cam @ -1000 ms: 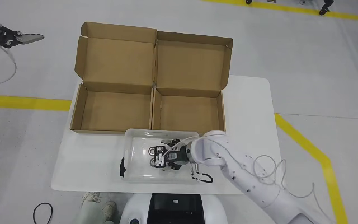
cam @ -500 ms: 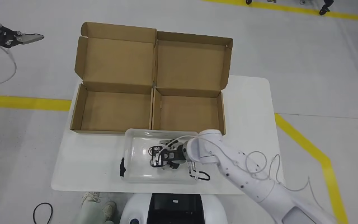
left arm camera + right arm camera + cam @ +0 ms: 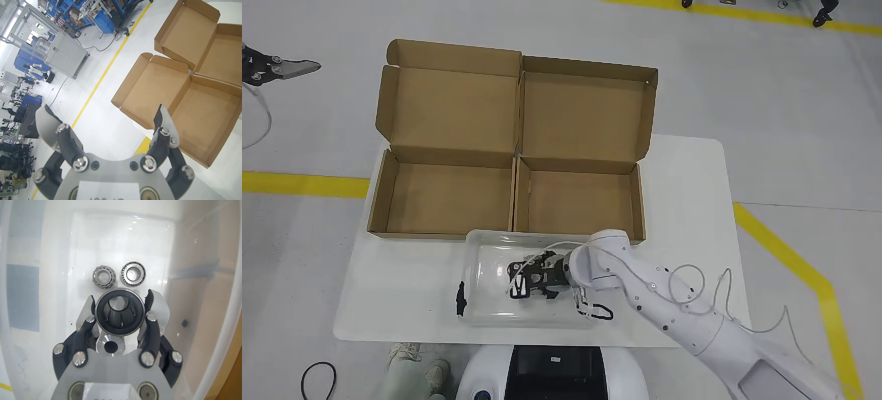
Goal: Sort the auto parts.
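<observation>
In the clear plastic bin (image 3: 474, 245) at the table's front, my right gripper (image 3: 527, 278) is low over the bin floor. Its fingers (image 3: 151, 300) are on both sides of an upright black linear bearing (image 3: 105, 321), still closing on it. Just beyond the fingertips two small steel roller bearings (image 3: 103, 278) (image 3: 133, 274) lie side by side. A silver cylinder (image 3: 110, 344) sits behind the black bearing, between the finger bases. My left gripper (image 3: 102, 113) hangs open and empty above the floor, far left of the table (image 3: 282, 68).
Two open, empty cardboard boxes (image 3: 442, 200) (image 3: 577, 205) stand side by side behind the bin, lids folded back. A small black piece (image 3: 459, 297) lies on the white table by the bin's left end. A black speck (image 3: 184, 323) rests on the bin floor.
My right gripper has moved a little left inside the bin and now sits around the black bearing. The left arm has not moved.
</observation>
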`<state>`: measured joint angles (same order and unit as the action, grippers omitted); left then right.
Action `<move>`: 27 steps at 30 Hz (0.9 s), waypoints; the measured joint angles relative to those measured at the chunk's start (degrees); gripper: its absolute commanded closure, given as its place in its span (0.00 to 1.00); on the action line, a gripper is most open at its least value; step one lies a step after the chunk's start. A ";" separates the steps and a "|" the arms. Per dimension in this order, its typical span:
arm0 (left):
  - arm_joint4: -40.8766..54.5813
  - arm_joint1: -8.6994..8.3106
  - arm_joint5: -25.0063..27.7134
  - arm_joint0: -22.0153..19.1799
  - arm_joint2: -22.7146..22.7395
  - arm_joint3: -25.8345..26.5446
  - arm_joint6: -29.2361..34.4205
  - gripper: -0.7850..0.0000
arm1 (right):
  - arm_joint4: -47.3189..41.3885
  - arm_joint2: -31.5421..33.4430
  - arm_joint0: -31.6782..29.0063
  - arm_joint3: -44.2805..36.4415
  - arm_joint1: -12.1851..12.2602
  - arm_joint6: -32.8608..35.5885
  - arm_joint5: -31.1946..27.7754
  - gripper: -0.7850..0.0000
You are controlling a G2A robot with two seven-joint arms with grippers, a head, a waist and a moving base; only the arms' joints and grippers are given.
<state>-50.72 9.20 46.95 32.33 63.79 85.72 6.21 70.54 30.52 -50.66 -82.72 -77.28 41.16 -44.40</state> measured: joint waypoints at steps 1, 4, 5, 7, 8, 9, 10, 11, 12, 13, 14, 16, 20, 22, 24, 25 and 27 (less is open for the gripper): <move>0.00 0.00 0.00 0.00 0.00 0.00 0.00 0.00 | -0.07 -0.02 0.05 0.04 -0.04 0.18 0.13 0.71; 0.00 0.00 0.00 0.00 0.00 0.00 0.00 0.00 | -0.24 0.02 0.11 -0.15 -0.09 0.84 0.38 0.97; 0.00 0.00 0.00 0.00 0.00 0.00 0.00 0.00 | -0.28 0.09 0.11 -0.35 -0.07 1.10 0.42 1.00; 0.00 0.00 0.00 0.00 0.00 0.00 0.00 0.00 | -0.29 0.26 0.04 -0.75 -0.02 1.35 0.53 1.00; 0.00 0.00 0.00 0.00 0.00 0.00 0.00 0.00 | -0.25 0.44 -0.04 -1.09 0.04 1.28 0.66 1.00; 0.00 0.00 0.00 0.00 0.00 0.00 0.00 0.00 | -0.18 0.61 -0.14 -1.38 0.09 1.03 0.78 1.00; 0.00 0.00 0.00 0.00 0.00 0.00 0.00 0.00 | -0.09 0.81 -0.26 -1.65 0.15 0.66 0.89 1.00; 0.00 0.00 0.00 0.00 0.00 0.00 0.00 0.00 | 0.10 1.09 -0.45 -1.96 0.25 0.10 1.01 1.00; 0.00 0.00 0.00 0.00 0.00 0.00 0.00 0.00 | 0.22 1.35 -0.62 -2.17 0.34 -0.38 1.11 1.00; 0.00 0.00 0.00 0.00 0.00 0.00 0.00 0.00 | 0.29 1.64 -0.81 -2.38 0.43 -0.94 1.22 1.00; 0.00 0.00 0.00 0.00 0.00 0.00 0.00 0.00 | 0.38 2.08 -1.08 -2.67 0.57 -1.83 1.35 1.00; 0.00 0.00 0.00 0.00 0.00 0.00 0.00 0.00 | 0.67 2.81 -1.58 -3.07 0.83 -3.22 1.58 1.00; 0.00 0.00 0.00 0.00 0.00 0.00 0.00 0.00 | 1.26 4.83 -3.10 -4.18 1.53 -7.12 2.08 1.00; 0.00 0.00 0.00 0.00 0.00 0.00 0.00 0.00 | 1.26 5.92 -3.98 -4.67 1.87 -9.78 2.29 1.00; 0.00 0.00 0.00 0.00 0.00 0.00 0.00 0.00 | 1.41 7.20 -5.06 -4.96 2.29 -13.22 2.18 1.00; 0.00 0.00 0.00 0.00 0.00 0.00 0.00 0.00 | 1.54 7.72 -5.48 -5.05 2.46 -14.70 2.00 1.00; 0.00 0.00 0.00 0.00 0.00 0.00 0.00 0.00 | 1.83 8.79 -6.34 -5.22 2.82 -18.19 1.41 1.00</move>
<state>-50.72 9.20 46.95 32.33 63.79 85.72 6.21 72.38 39.32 -57.00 -87.95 -74.45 22.96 -42.99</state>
